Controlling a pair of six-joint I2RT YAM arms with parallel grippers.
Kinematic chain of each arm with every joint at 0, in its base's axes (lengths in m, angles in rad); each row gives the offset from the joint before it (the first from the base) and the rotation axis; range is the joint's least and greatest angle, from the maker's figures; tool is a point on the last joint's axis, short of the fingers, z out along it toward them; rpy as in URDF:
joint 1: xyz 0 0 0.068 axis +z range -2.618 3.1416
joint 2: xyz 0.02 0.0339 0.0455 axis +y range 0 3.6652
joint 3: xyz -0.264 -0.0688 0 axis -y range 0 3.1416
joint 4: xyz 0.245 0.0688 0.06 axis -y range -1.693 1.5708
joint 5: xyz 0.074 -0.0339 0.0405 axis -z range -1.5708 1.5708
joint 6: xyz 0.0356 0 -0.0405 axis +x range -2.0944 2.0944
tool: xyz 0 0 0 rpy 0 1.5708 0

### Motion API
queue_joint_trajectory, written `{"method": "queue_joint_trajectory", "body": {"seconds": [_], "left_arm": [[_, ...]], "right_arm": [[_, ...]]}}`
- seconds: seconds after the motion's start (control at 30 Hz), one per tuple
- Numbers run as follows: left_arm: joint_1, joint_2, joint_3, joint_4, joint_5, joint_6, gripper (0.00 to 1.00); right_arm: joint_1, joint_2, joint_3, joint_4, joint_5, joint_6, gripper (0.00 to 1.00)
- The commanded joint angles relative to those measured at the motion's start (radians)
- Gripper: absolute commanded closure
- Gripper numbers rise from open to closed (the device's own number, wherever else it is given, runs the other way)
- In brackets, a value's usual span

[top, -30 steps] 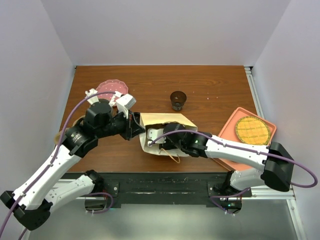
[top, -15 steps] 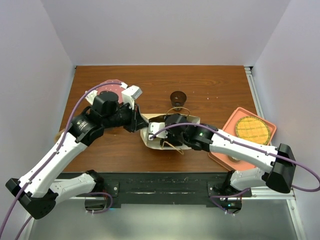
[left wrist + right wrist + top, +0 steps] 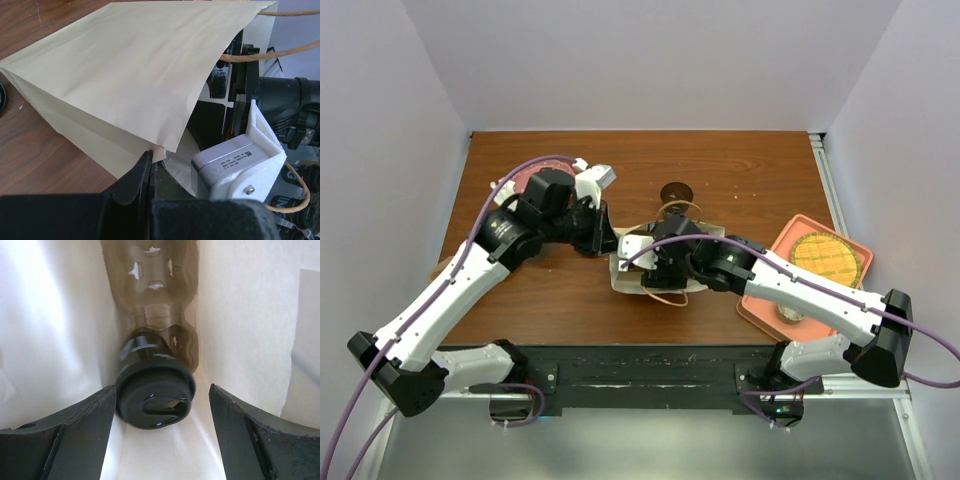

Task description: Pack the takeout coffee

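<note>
1. While the left gripper (image 3: 150,167) pinches shut on the edge of the paper bag (image 3: 125,75), the takeout coffee (image 3: 155,397) sits inside that bag. Its black lid faces the mouth and its base points deeper, with the long axis running down the bag toward a brown moulded carrier (image 3: 157,315).
2. Right gripper (image 3: 162,390) is in the bag mouth, fingers (image 3: 70,435) spread wide either side of the lid, not clamped.
3. Count: one bag, one lidded coffee, one dark cup (image 3: 674,192) standing behind the bag, one pink plate (image 3: 523,180), and one orange tray (image 3: 785,245) carrying one round woven disc (image 3: 825,260).
4. Brown wooden table (image 3: 740,190), plain white walls (image 3: 650,60) on three sides.
</note>
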Motion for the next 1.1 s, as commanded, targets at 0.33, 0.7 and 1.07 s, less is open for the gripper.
{"method": "queue_joint_trajectory", "body": {"seconds": [0.33,0.7,1.07], "left_arm": [[0.004,0.052,0.068,-0.019,0.064,-0.049,1.00],[0.004,0.006,-0.053,0.059,0.082,-0.036,1.00],[0.003,0.002,-0.075,0.105,0.067,-0.042,1.00]], "right_arm": [[-0.062,-0.020,0.057,-0.002,0.003,0.015,0.22],[-0.135,0.012,0.008,0.076,-0.037,-0.025,0.26],[-0.171,0.114,0.010,0.126,-0.072,-0.114,0.25]]}}
